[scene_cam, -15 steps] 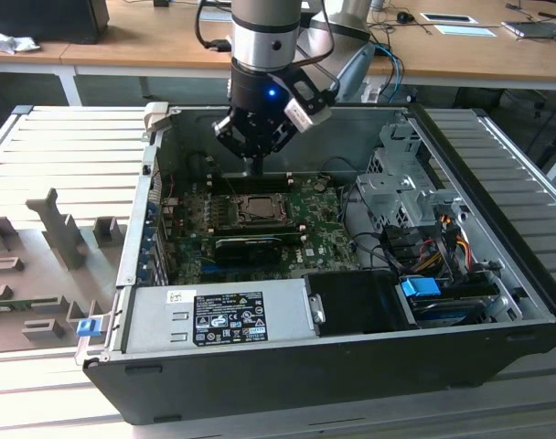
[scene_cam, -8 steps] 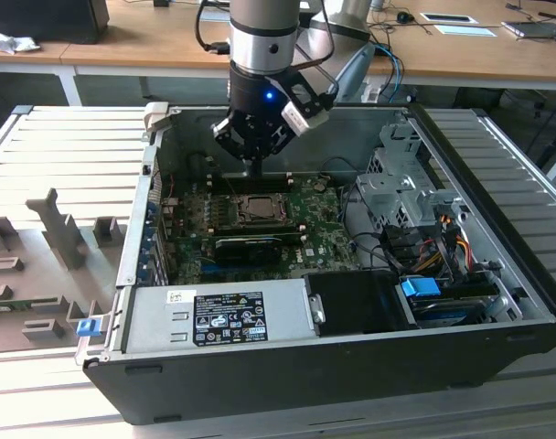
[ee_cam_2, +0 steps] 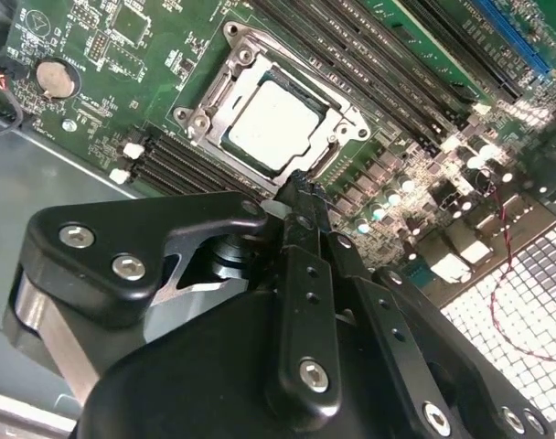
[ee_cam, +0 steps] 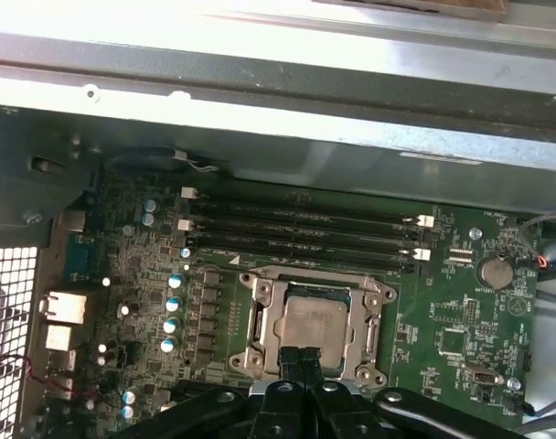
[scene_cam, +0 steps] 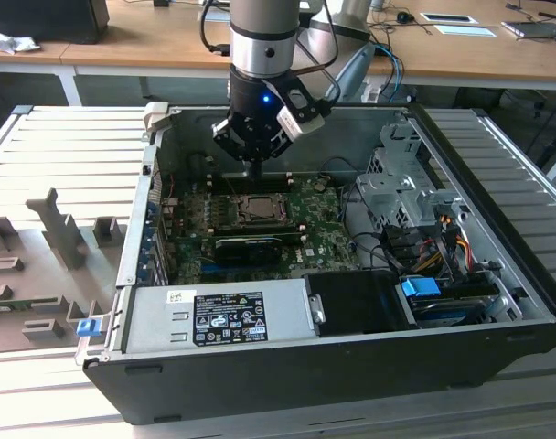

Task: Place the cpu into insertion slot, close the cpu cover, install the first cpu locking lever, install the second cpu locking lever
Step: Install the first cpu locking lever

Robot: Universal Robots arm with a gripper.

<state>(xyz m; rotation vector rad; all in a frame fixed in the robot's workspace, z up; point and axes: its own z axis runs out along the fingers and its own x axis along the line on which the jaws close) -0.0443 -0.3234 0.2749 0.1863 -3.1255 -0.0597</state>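
The cpu (ee_cam_2: 273,123) lies flat in the insertion slot (scene_cam: 257,209) on the green motherboard; its silver top shows in both wrist views. The cpu cover (ee_cam: 261,322), a metal plate with a square window, lies down around the cpu (ee_cam: 315,325). My gripper (ee_cam_2: 301,183) is shut with nothing between its fingers. Its narrow black tip (ee_cam: 303,358) hangs just beside one edge of the socket frame. In the exterior view the gripper (scene_cam: 255,172) hovers a little above the socket's far side. I cannot tell how the thin locking levers along the frame sit.
Long black memory slots (ee_cam: 305,224) run beside the socket. A long black card (scene_cam: 251,245) lies in front of it. The power supply (scene_cam: 223,315), drive cage (scene_cam: 397,183) and cables (scene_cam: 424,247) fill the case. A coin battery (ee_cam_2: 57,80) sits on the board.
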